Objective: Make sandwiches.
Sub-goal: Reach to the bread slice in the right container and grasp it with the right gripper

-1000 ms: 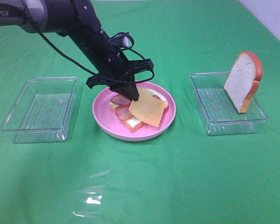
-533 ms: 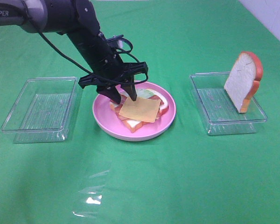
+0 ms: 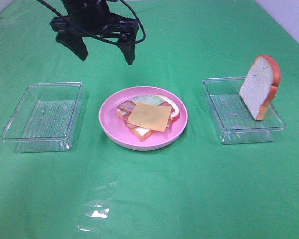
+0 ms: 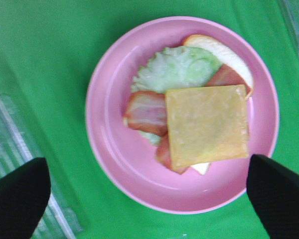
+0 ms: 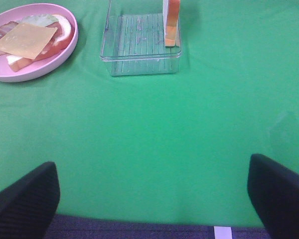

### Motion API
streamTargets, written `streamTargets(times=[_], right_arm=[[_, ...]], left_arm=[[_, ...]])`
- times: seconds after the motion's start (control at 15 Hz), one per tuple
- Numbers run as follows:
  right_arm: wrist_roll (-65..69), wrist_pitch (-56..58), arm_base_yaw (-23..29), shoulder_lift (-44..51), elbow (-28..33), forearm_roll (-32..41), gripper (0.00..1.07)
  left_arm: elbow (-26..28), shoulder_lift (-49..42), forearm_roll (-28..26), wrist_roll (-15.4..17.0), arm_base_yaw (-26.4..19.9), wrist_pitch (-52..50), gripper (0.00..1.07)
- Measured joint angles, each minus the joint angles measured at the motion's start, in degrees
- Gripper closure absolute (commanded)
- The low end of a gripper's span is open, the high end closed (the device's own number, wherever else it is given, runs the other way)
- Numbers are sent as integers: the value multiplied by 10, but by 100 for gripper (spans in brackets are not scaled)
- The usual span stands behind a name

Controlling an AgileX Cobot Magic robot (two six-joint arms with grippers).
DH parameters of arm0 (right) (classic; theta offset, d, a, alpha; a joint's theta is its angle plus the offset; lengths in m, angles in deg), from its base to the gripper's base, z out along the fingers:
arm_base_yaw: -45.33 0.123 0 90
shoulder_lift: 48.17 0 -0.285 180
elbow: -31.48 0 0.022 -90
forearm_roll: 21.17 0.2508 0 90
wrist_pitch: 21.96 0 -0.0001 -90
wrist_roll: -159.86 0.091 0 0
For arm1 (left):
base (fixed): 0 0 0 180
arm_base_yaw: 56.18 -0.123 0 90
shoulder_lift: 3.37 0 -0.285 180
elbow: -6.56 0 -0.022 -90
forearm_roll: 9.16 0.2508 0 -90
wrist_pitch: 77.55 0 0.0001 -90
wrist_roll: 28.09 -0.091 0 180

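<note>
Left gripper (image 3: 104,49): hangs above the desk toward its far edge, jaws spread wide, nothing between them.
Right gripper (image 5: 152,194): over the green cloth (image 3: 199,189) near the desk's near edge, fingers spread apart, empty.
Pink plate (image 3: 109,130): middle of the desk.
Sandwich stack (image 3: 148,116): on the plate; cheese square (image 3: 149,116) lies flat on top, over bacon strips (image 4: 147,112), lettuce (image 4: 177,67) and a bread slice (image 4: 220,50) peeking out at the far side.
Second bread slice (image 3: 259,86): stands on edge in the clear tray (image 3: 224,112) toward the right edge.
Left tray (image 3: 45,117): toward the left edge, holding nothing.
</note>
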Motion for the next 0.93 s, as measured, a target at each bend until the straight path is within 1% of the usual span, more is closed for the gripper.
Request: streamTargets(times=[0.07,0.2,0.33,0.4,0.53,0.6,0.67,0.73,0.87,0.93], right_arm=[[0,0,0,0,0,0,10],[0,0,0,0,0,0,10],[0,0,0,0,0,0,10],[0,0,0,0,0,0,10],[0,0,0,0,0,0,10],[0,0,0,0,0,0,10],[0,0,0,0,0,0,10],[0,0,0,0,0,0,10],[0,0,0,0,0,0,10],[0,0,0,0,0,0,10]], left_arm=[[-12,-21,25,-4,0,2,6],[-46,-60,41,-9,-5,3,6],[-147,-141,43,-15,-40,3,6],[-177,-161,43,-18,-56,3,6],[-301,-247,44,-30,-140,5,6],[-337,-284,44,-32,-179,5,6],[-386,-335,33,-36,-225,5,6],[-485,-447,-11,-58,-281,-11,7],[-589,-570,-50,-83,-292,-65,7],[-642,-638,-58,-91,-292,-92,7]])
